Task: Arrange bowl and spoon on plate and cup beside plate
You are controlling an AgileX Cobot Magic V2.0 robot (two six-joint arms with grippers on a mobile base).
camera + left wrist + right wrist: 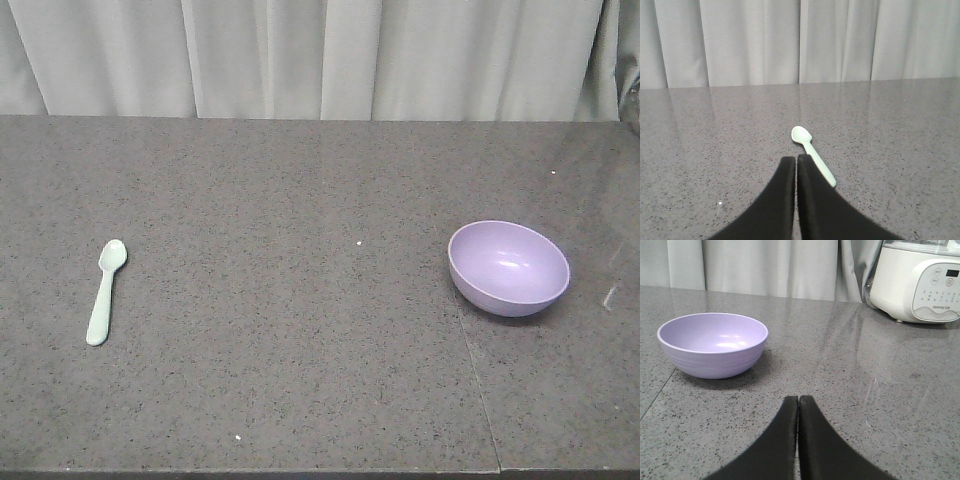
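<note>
Worktop (300, 330): dark grey speckled stone, seen in all three views; a thin seam (478, 390) is seen running from below the bowl to the near edge.
Spoon (106, 291): laid flat on the left part of the worktop, scoop end turned toward the curtain, handle toward the near edge; well apart from the bowl.
Bowl (508, 266): stood upright on the right part of the worktop, its smooth inside marked by glints of light.
Left tool (796, 162): clenched, the two black fingers pressed together. The spoon is seen just beyond and to the right; its handle end meets a finger's outline, but there is no contact.
Right tool (798, 400): clenched likewise, fingers pressed together. The bowl is seen ahead and to the left, apart from it.
Curtain (320, 55): pale and pleated, hung behind the far edge.
Cooker (917, 282): a white appliance with a control panel, stood at the far right in the right wrist view.
</note>
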